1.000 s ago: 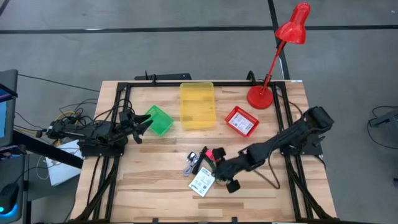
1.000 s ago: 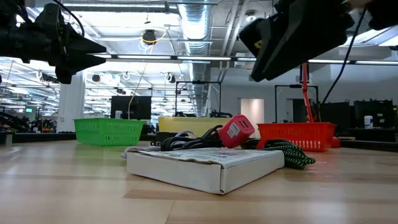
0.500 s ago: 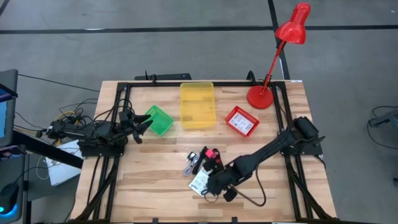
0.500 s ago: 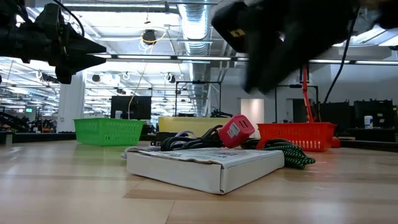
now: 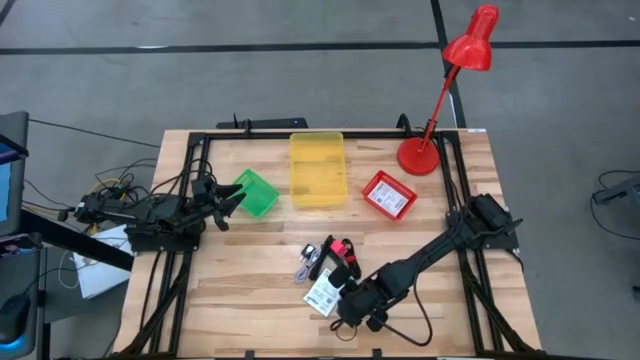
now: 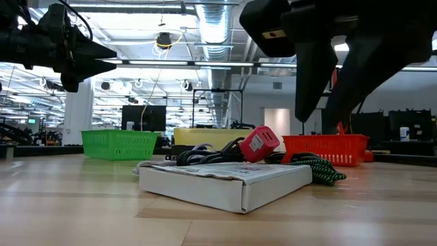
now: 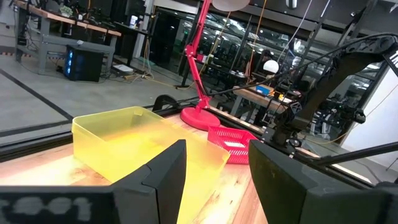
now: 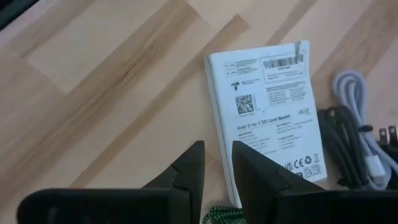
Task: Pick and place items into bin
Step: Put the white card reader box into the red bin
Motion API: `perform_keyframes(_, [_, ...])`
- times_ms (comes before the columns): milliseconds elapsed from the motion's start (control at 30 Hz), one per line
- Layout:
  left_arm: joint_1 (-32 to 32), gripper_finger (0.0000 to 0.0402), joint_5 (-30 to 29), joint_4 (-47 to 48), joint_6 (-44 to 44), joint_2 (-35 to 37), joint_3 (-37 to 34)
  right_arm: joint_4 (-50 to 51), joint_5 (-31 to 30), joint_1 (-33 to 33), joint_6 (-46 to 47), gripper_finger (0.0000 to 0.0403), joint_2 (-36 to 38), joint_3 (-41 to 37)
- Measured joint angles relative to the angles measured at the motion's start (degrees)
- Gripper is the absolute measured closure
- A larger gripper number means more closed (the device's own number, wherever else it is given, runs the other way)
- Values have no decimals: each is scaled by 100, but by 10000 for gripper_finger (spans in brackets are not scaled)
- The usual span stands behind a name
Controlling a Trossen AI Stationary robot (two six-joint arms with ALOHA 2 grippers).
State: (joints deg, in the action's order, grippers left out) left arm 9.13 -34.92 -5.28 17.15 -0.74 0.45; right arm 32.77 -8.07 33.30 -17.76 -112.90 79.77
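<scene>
The right gripper (image 5: 348,308) hangs low over the near part of the wooden surface (image 5: 250,300), its arm stretched in from the right edge. In the right wrist view its two dark fingers (image 8: 186,171) stand a narrow gap apart with bare wood showing between them, pinching nothing. Just beyond the fingertips lies a flat white card packet (image 8: 267,115) with black print and a barcode, face up on the surface; one fingertip lines up with the packet's near long edge, but whether it touches cannot be told. Past the packet, farther from the fingers, lie a grey cable (image 8: 354,134) and a black cable (image 8: 339,158), and a scrap of green-and-black braided cord (image 8: 222,216) shows right under the fingers.

From the low view the packet (image 6: 229,181) lies flat, with a red-pink block (image 6: 258,143) on the cable heap behind it and the braided cord (image 6: 321,169) beside it. The right gripper looms above them without contact.

The left gripper (image 5: 228,203) waits at the left side of the surface, fingers (image 7: 158,171) spread and empty. Just ahead of them from above sits a green basket (image 5: 256,192); farther on stand a yellow bin (image 5: 317,168), a red basket (image 5: 389,193) and a red desk lamp (image 5: 440,100).
</scene>
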Motion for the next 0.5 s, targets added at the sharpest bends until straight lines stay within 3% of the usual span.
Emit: perform_keyframes(500, [0,235,0,1,0,-2,0,-416,-147,44,-229,326,4,-48])
